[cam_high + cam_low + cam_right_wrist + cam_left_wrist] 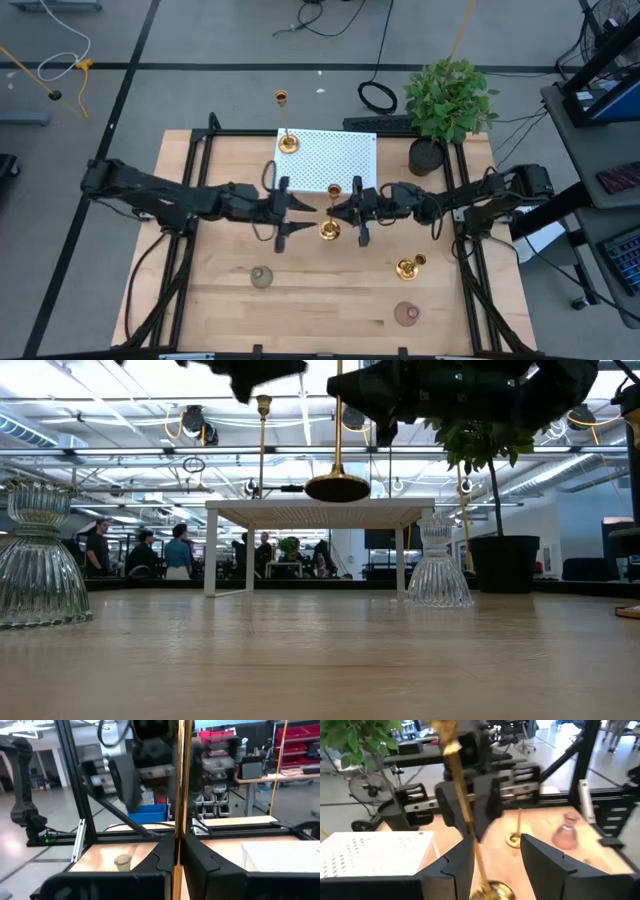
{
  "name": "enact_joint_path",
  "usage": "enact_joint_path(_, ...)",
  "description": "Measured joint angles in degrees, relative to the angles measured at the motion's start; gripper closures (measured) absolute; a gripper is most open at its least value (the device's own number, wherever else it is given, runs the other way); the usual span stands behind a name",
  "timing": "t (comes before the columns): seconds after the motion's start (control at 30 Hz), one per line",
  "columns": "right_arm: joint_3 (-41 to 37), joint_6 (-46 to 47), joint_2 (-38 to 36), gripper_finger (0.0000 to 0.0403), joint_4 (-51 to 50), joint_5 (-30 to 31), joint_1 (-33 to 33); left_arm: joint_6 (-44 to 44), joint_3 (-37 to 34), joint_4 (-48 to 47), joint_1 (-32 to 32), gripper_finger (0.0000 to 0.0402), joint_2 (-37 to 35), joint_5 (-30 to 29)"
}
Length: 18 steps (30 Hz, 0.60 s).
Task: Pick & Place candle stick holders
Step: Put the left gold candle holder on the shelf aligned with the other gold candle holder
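At centre frame I see my right gripper (349,212) clamped on the brass stick (331,213), lifted off the table (330,300); my left gripper (291,207) stands open beside it.

A light wooden table (220,310) carried a white perforated stand (345,160) near its back edge. Beside the stand's corner stood a potted plant (445,105). In front of the stand sat a green glass holder (261,277), a pink holder (406,314) and an upright brass candlestick (410,266).
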Motion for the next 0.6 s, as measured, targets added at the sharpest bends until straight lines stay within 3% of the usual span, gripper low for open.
enact_joint_path(0.27, 5.7, -2.5, -1.3, 0.0392, -4.6, -0.4, -2.0, -0.4, 0.0, -19.4, -1.6, 0.0248, -13.4, -0.1)
enact_joint_path(0.43, 14.1, -7.7, -1.3, 0.0392, -18.2, 1.9, -5.6, 2.9, -2.7, -20.6, -1.6, 0.026, -18.3, -1.9)
enact_joint_path(0.6, 19.0, -9.7, -1.4, 0.039, -18.5, 2.7, -10.8, 3.0, -5.4, -20.2, -1.5, 0.0271, -21.8, -8.2)
